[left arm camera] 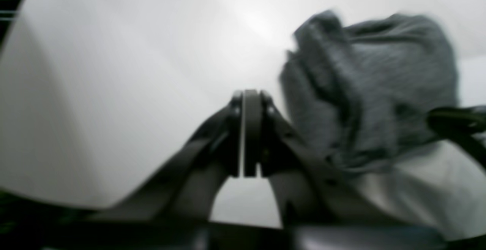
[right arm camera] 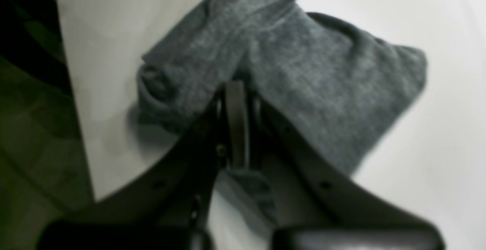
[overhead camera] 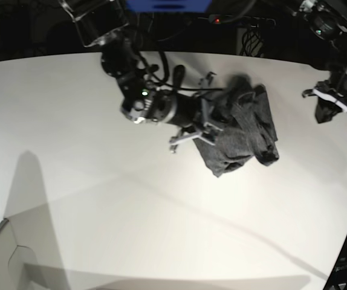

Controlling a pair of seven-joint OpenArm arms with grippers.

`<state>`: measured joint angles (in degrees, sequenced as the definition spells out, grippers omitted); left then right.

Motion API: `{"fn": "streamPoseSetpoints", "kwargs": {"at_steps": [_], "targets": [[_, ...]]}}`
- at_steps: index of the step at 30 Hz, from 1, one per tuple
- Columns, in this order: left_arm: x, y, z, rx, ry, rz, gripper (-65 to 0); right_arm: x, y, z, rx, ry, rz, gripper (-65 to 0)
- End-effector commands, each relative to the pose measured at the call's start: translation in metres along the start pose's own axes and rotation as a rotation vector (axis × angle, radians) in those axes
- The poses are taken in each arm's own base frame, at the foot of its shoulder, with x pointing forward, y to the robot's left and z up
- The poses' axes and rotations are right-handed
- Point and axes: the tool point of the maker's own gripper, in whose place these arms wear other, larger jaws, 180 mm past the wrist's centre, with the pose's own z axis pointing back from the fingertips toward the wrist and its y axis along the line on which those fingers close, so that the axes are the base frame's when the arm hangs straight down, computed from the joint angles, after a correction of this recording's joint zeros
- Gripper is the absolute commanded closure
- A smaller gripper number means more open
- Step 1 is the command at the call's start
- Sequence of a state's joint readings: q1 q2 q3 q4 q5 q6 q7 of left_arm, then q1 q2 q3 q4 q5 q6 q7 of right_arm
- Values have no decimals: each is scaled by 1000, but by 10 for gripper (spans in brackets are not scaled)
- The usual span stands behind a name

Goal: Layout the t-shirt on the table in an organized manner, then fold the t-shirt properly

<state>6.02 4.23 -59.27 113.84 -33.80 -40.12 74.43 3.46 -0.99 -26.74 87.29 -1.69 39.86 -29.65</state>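
The dark-grey t-shirt lies bunched in a crumpled heap on the white table, toward its far right. My right gripper is at the heap's left edge. In the right wrist view that gripper is shut on a fold of the t-shirt, with fabric draping to both sides of it. My left gripper hovers apart from the shirt near the table's right edge. In the left wrist view this gripper is shut with nothing in it, and the t-shirt lies ahead to its right.
The table's curved far edge borders a dark background with cables. In the right wrist view the table edge and dark floor lie to the left of the gripper. A pale box-like corner sits at the bottom left of the base view.
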Motion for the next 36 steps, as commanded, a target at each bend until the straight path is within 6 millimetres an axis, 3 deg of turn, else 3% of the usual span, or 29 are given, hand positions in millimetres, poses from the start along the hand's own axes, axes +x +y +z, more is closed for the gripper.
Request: {"fn": "streamPoseSetpoints", "kwargs": {"at_steps": [1, 6, 8, 12, 18, 24, 36], "targets": [[12, -5, 1, -13, -46, -1, -79, 13, -16, 10, -39, -45, 17, 0], [8, -66, -21, -179, -30, -19, -272, -12, -50, 41, -144, -12, -11, 0], [10, -90, -30, -235, -11, 36, -317, -21, -63, 53, -189, -2, -28, 0], [25, -115, -40, -274, -40, 152, -319, -43, -81, 74, -264, 25, -84, 0], [21, -142, -58, -284, -9, 366, -319, -65, -89, 94, -327, 47, -148, 0], [4, -153, -79, -168, 41, 416, -319, -69, -89, 95, -332, 52, -157, 0], [-19, -135, -86, -9, 69, 380, -321, -69, -89, 95, -332, 53, -157, 0]]}}
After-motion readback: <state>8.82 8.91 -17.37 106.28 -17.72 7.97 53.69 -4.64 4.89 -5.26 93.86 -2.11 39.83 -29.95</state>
